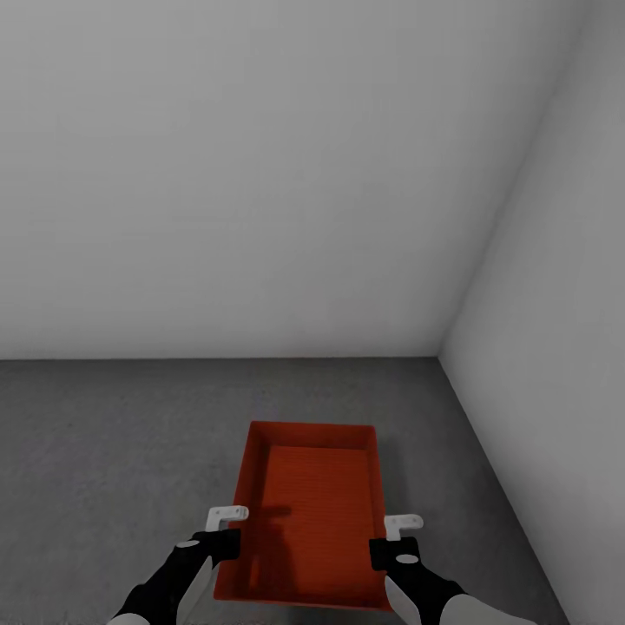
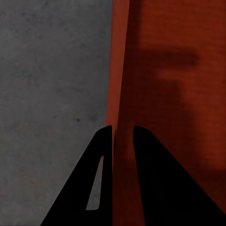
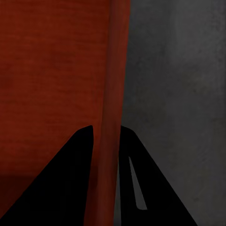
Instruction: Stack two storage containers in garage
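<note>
Pinching both long walls of the storage container — left gripper and right gripper clamped on — keeps it level, low-centre, over the garage floor.

The near end of the orange-red container is partly covered by the two arms, and its near outer wall shows only as a thin strip. Both arms are cut off by the head view's lower edge, so only the forearms and wrists appear. The fingers of the left gripper and right gripper drop out of sight behind the container's side walls. Whether the container rests on the grey floor or hangs just above it cannot be told.
</note>
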